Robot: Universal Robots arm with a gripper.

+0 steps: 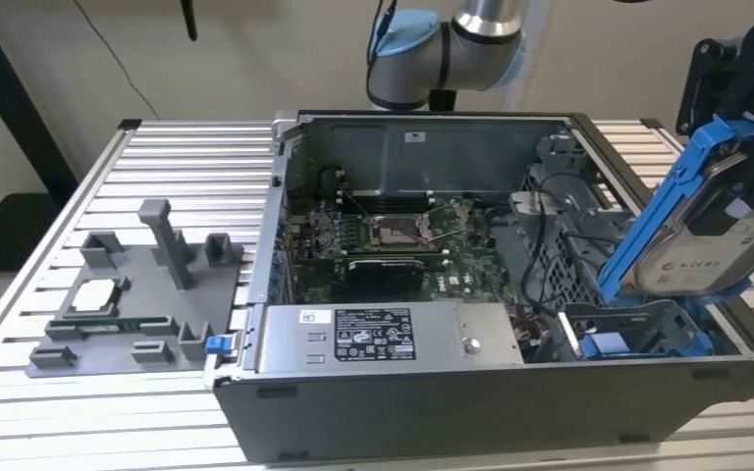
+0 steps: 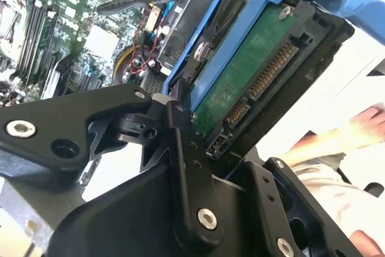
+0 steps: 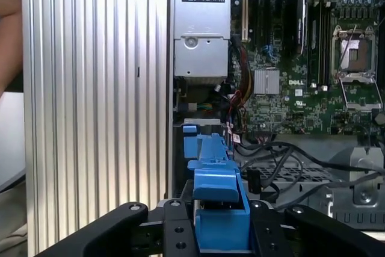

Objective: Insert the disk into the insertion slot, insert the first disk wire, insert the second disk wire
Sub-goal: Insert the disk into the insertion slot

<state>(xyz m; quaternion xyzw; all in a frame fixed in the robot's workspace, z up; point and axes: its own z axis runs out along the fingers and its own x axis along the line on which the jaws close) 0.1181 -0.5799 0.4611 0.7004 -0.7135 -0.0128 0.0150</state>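
Exterior view gives me one open case (image 1: pixel 482 412) on the slatted table (image 1: pixel 181 157). Inside it sit one motherboard (image 1: pixel 377 245), one power supply (image 1: pixel 377 339) and, in the corner at the exterior view's right, one slot (image 1: pixel 639 334). One disk (image 1: pixel 711 235) hangs steeply tilted over that slot, its lower end just above it. My arm (image 1: pixel 456 39) rises behind the case. The gripper (image 3: pixel 221 236) has its jaws clamped on the disk's blue carrier.

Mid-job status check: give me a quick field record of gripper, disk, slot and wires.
gripper: shut on the disk
disk: tilted, lower end over the slot, not seated
slot: corner of the case, at the exterior view's right, below the disk
disk connector: bare, no wire plugged in
cables: loose inside the case beside the slot
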